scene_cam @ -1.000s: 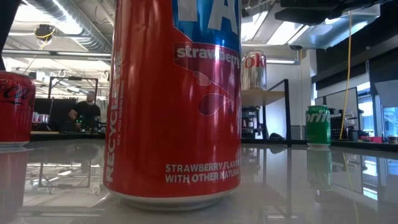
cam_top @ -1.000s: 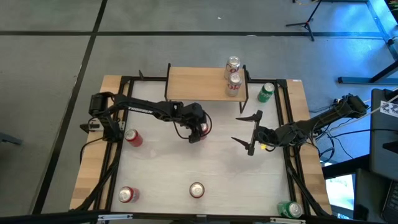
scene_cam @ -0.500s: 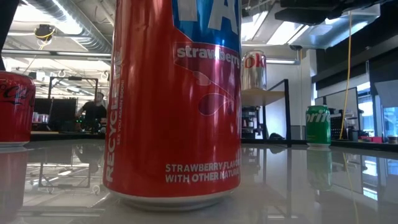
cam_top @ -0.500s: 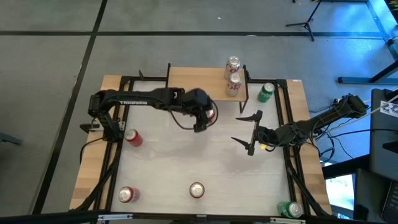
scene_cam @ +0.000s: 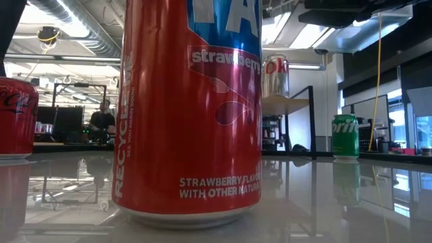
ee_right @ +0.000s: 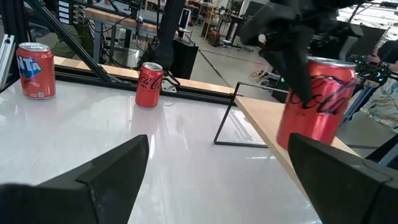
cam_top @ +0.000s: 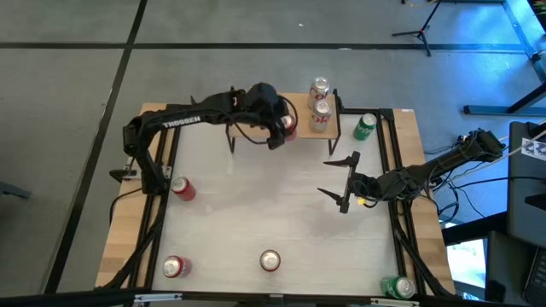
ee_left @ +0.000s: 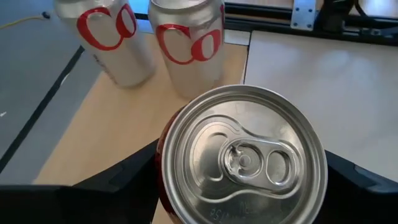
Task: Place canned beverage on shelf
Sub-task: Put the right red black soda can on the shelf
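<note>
On the white counter [cam_top: 256, 213], a wooden shelf [cam_top: 247, 119] stands at the far edge, two silver cans [cam_top: 320, 107] already placed. A red can [cam_top: 287, 126], clasped in the left fingers [cam_top: 277, 128], is held over the shelf, unreleased. The right fingers [cam_top: 341, 183] are spread wide, empty, near the right edge.

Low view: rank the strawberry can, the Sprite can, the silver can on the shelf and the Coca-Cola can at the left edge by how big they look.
1. Strawberry can, by far; it stands nearest the camera.
2. Coca-Cola can, cut by the edge.
3. Silver can and Sprite can look alike; not ranked.
Apparent size follows nearness, not true size.
</note>
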Motion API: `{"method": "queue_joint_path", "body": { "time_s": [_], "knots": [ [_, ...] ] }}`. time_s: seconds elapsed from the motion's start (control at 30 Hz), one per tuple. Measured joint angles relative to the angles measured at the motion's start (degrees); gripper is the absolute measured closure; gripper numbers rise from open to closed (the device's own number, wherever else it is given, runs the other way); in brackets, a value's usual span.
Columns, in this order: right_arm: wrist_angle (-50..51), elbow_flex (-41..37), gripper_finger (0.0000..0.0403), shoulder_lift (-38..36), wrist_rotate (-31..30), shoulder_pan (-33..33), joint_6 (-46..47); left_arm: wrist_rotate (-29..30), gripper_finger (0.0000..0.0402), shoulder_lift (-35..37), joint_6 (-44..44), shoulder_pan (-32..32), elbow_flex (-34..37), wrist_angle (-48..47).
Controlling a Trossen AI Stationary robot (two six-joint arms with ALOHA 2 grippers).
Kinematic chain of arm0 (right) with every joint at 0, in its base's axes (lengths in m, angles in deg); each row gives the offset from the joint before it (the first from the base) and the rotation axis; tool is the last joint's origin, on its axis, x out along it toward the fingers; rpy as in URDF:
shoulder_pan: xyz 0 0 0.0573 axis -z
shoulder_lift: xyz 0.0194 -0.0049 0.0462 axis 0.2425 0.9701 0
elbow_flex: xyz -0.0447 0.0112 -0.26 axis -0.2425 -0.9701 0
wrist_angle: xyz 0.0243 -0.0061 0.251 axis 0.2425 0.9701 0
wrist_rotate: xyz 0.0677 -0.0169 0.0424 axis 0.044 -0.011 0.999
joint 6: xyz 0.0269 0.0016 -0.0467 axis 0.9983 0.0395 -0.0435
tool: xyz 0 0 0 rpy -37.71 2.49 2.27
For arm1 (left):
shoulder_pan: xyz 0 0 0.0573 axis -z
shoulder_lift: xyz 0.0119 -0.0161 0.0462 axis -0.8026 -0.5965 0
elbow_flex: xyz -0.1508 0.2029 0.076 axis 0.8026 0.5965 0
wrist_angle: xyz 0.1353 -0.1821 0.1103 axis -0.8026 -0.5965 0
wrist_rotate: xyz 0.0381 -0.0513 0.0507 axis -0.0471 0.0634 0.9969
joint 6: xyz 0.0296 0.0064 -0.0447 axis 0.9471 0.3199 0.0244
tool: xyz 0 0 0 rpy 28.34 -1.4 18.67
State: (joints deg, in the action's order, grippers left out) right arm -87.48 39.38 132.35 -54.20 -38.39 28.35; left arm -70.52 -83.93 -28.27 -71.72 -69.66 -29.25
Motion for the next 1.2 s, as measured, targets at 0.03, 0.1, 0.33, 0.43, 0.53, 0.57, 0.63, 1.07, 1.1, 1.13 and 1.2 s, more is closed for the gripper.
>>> {"method": "queue_joint_path", "body": {
  "time_s": [0.03,0.1,0.33,0.43,0.53,0.57,0.63,1.07,1.1,1.13,1.2],
  "knots": [
    [-0.01,0.0,0.0022,0.0,0.0,0.0,0.0,-0.98,0.0113,-0.05,0.33,-0.58,0.0,0.32],
    [-0.2,0.0,0.0022,0.0,0.0,0.0,-0.02,-4.04,0.0113,-0.12,0.58,-1.88,-0.01,1.83],
    [-0.58,0.0,0.0022,-0.01,-0.02,0.0,-0.65,-8.22,0.0113,-7.56,0.89,-6.13,-12.86,-4.5],
    [-0.37,0.0,0.0022,0.0,-0.72,0.0,-0.85,-7.42,0.0113,-13.28,2.31,-7.3,-24.32,-12.3],
    [0.27,0.0,0.0022,-0.02,-1.09,0.0,-0.86,-6.67,0.0113,-18.91,4.31,-8.96,-35.69,-21.78],
    [0.93,0.0,0.0022,-0.02,-1.08,0.0,-0.88,-6.53,0.0113,-20.04,4.99,-9.68,-36.71,-22.52],
    [1.92,-0.02,0.0022,-0.02,-1.08,0.0,-0.75,-6.55,0.0113,-19.75,5.73,-11.34,-34.31,-19.46],
    [3.37,-0.04,0.0022,0.1,-1.06,0.87,-0.38,-15.73,0.0113,-21.46,11.37,-15.85,-33.03,-16.97],
    [3.44,-0.04,0.0022,0.27,-1.06,0.87,-0.37,-16.34,0.0113,-21.69,11.71,-16.1,-33.03,-16.94],
    [3.45,-0.04,0.0022,0.35,-1.05,0.87,-0.37,-16.65,0.0113,-22.13,11.99,-16.28,-33.03,-17.18],
    [3.45,-0.04,0.0022,0.37,-1.06,0.87,-0.33,-16.88,0.0113,-22.98,12.6,-16.52,-33.0,-17.08]
  ]
}}
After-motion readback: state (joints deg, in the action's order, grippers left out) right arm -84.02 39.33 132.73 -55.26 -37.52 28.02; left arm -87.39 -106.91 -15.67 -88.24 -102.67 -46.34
